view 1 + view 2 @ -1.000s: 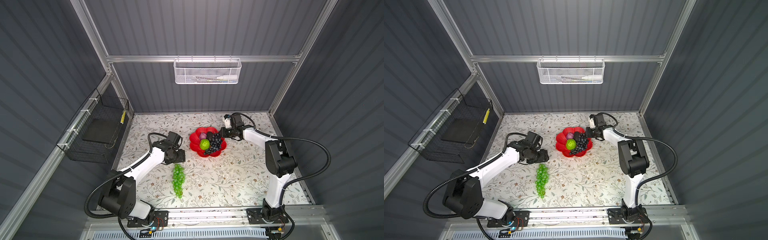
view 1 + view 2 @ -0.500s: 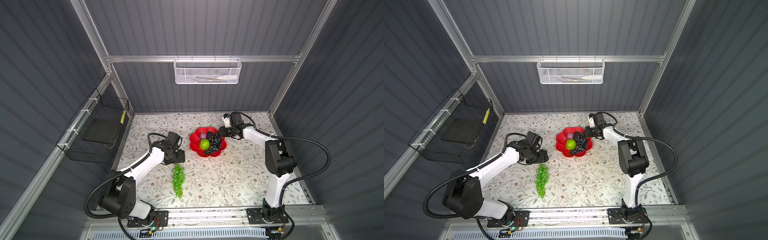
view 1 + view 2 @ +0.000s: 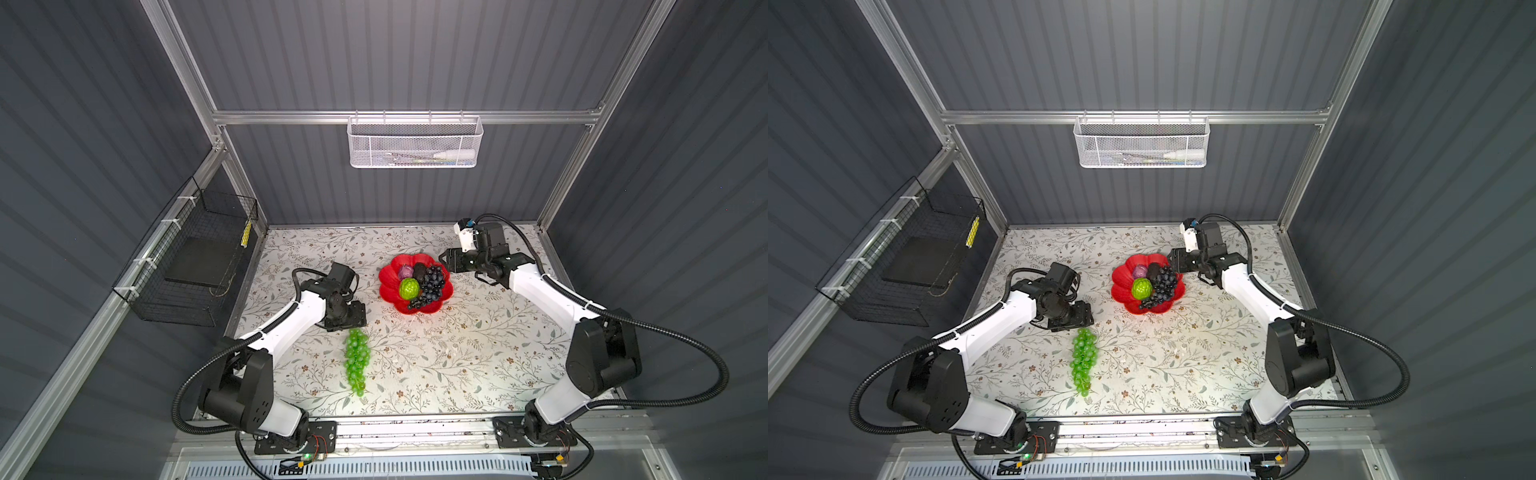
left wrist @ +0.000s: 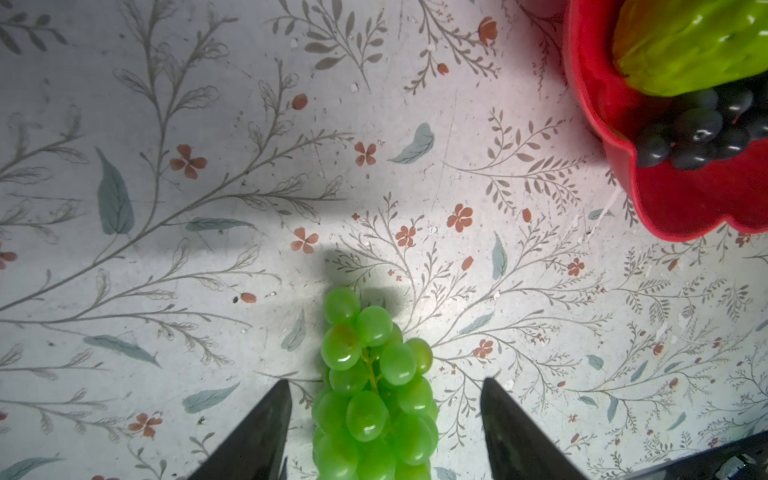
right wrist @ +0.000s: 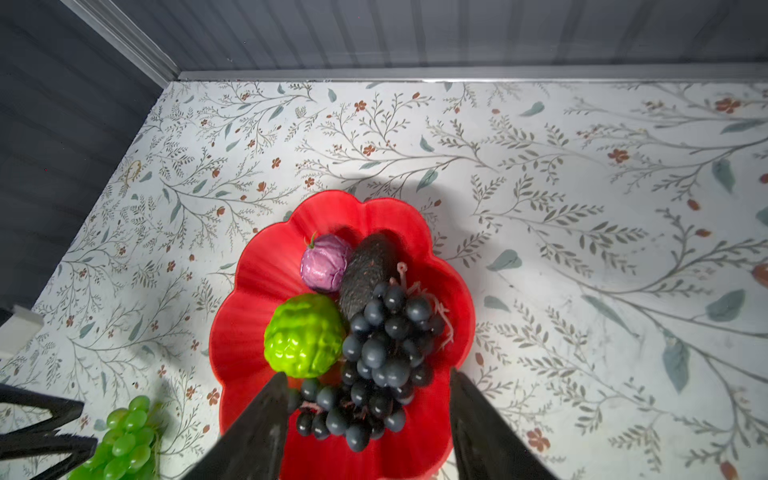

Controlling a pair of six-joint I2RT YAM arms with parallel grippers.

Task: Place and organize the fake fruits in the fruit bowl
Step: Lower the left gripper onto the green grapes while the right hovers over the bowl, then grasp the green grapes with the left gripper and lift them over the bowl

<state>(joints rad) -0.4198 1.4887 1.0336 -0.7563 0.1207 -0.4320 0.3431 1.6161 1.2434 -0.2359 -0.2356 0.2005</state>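
Presently the fruit bowl [image 3: 387,283] stands on the floral table [image 3: 457,353], far of centre, and holds four pieces: the small purple round fruit [image 3: 406,272] on the far side, the avocado [image 3: 419,271] touching it on the right, the green bumpy ball [image 3: 409,288] near and left, and the dark grape bunch [image 3: 433,284] along the right side, its tail reaching the near rim. The green grape bunch [image 3: 356,361] lies outside the bowl, on the table to the near left, running far to near. The white mesh basket [image 3: 413,141] on the far wall holds a pale tube and other items too small to identify. The black wire basket [image 3: 187,266] on the left wall holds a dark flat slab. Both baskets appear only in the top views. The left wrist view alone shows the left gripper [image 4: 384,379] with jaws apart, straddling the far end of the green bunch with a gap on each side. The right wrist view shows the right gripper [image 5: 368,372] with jaws apart and gripping nothing; in both top views it sits at the bowl's far-right rim. That wrist view alone shows the dark bunch's pinkish stem.
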